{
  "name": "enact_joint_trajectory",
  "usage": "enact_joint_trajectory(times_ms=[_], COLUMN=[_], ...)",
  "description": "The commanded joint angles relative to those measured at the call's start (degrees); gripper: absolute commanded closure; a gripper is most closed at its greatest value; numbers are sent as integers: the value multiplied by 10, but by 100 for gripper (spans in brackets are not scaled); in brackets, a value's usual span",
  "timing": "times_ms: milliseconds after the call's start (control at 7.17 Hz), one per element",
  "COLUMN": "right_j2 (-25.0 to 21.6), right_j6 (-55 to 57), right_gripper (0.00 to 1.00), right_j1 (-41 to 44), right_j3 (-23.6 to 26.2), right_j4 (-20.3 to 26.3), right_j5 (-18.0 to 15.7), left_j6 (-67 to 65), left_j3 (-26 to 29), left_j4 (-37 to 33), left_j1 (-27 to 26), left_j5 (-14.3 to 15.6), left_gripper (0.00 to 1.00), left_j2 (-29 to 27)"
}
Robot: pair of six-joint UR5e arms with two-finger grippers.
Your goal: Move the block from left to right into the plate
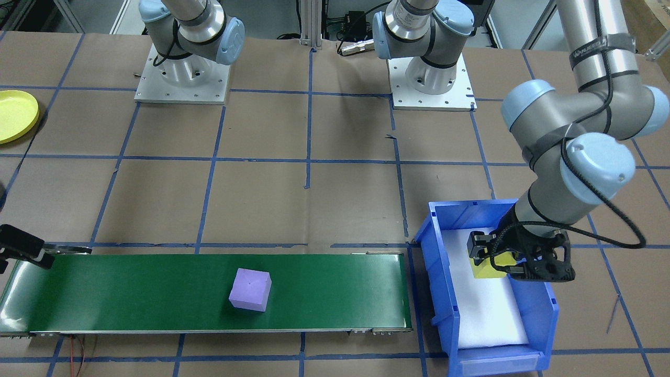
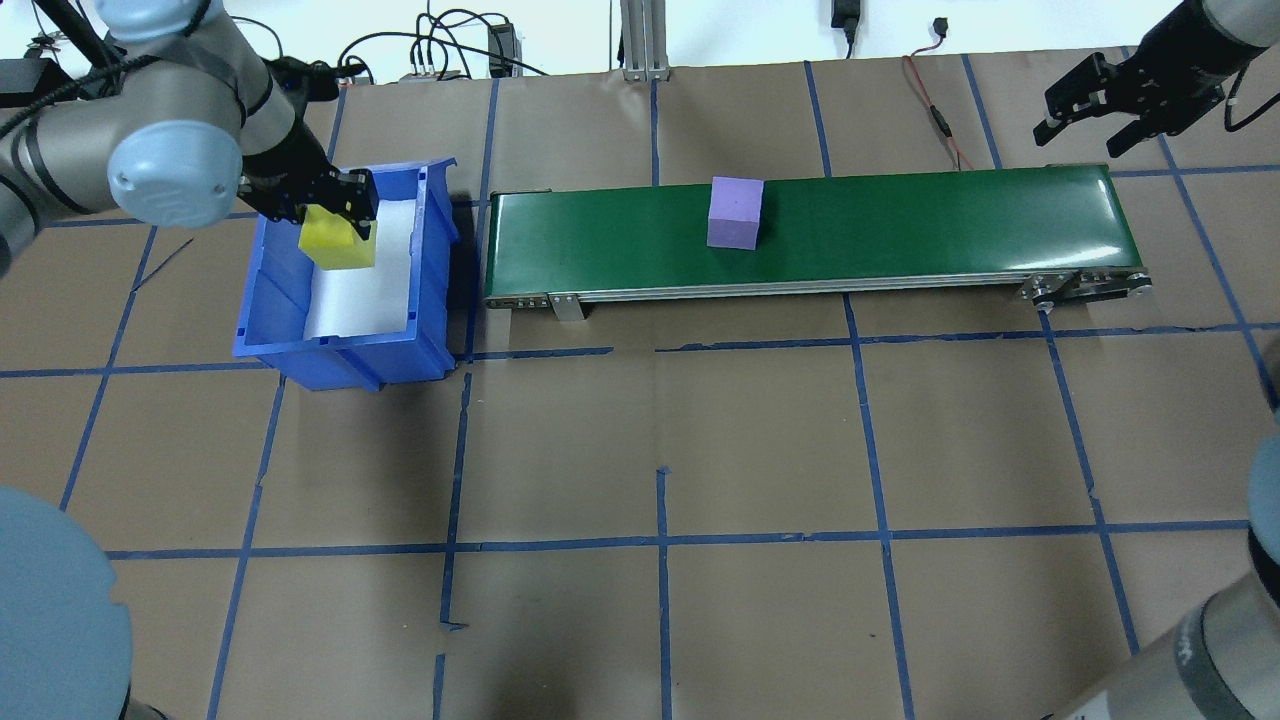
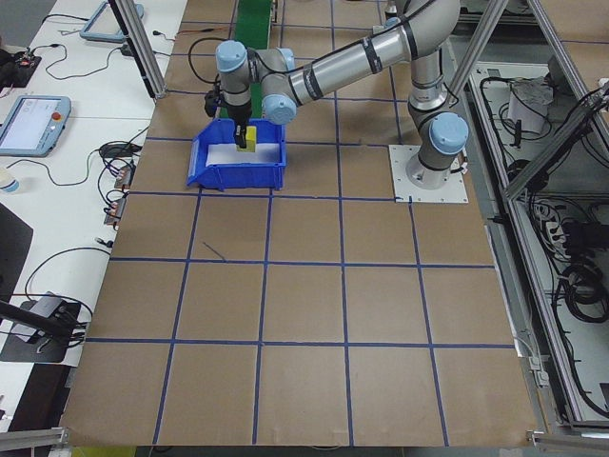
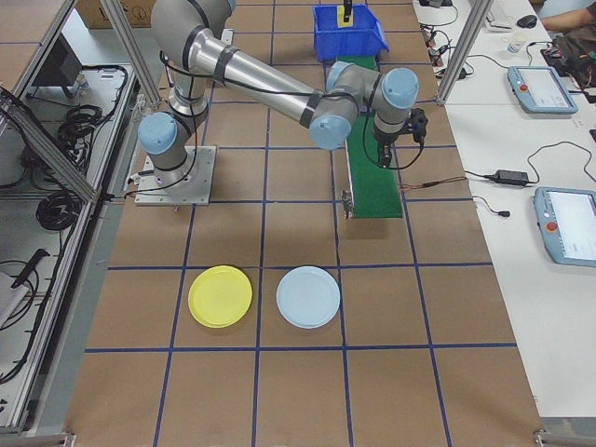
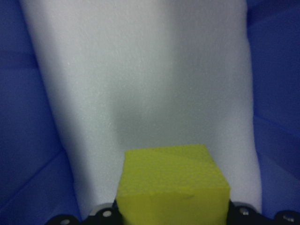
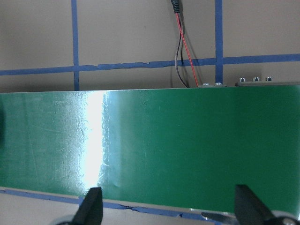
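The left claw [image 2: 335, 215] pinches a yellow foam cube [image 2: 337, 241] inside the blue plastic bin [image 2: 345, 350], while a purple foam cube [image 2: 735, 212] sits mid-way on the green conveyor belt [image 2: 900, 225]. The right claw [image 2: 1105, 110] hangs spread over the belt's far end. If that cube arrives skewed, the spread fingers could nudge it off the belt, far from the bright yellow round plate [image 4: 220, 296] on the desk.

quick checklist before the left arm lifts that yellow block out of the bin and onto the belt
1. Left gripper shut on the yellow block: ok, fingers on both sides.
2. Block clear of the blue bin walls: ok, it sits over the white liner.
3. Near end of the green belt free for a drop: ok, the purple block is mid-belt.
4. Right gripper open at the far end: ok.
5. Yellow plate free: ok.
6. Belt running: cannot tell.
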Motion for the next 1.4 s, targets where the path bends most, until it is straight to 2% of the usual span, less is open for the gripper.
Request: enact_joint_trajectory(times_ms=[0, 140, 279, 419, 558, 837, 1116, 1256], right_j2=[20, 18, 14, 8, 8, 8, 12, 17], right_j6=[-3, -7, -71, -67, -8, 26, 27, 31], right_gripper=[0, 0, 0, 0, 0, 0, 0, 0], right_j1=[0, 0, 0, 0, 0, 0, 0, 0], right_j3=[-2, 8, 33, 42, 47, 48, 46, 39], right_j4=[-3, 2, -11, -41, -46, -46, -45, -45], right_j5=[-7, -6, -39, -27, -4, -10, -2, -1], left_j6=[-87, -107, -151, -150, -112, -99, -100, -101], left_j3=[74, 75, 75, 72, 71, 61, 61, 61], left_j4=[-62, 11, 38, 42, 42, 53, 58, 60], left_j1=[-80, -128, -172, -193, -193, -193, -192, -192], left_j5=[-1, 2, 3, 3, 4, 32, 33, 33], left_gripper=[47, 47, 47, 47, 47, 47, 46, 30], left_j2=[1, -34, -74, -100, -109, -108, -115, -115])
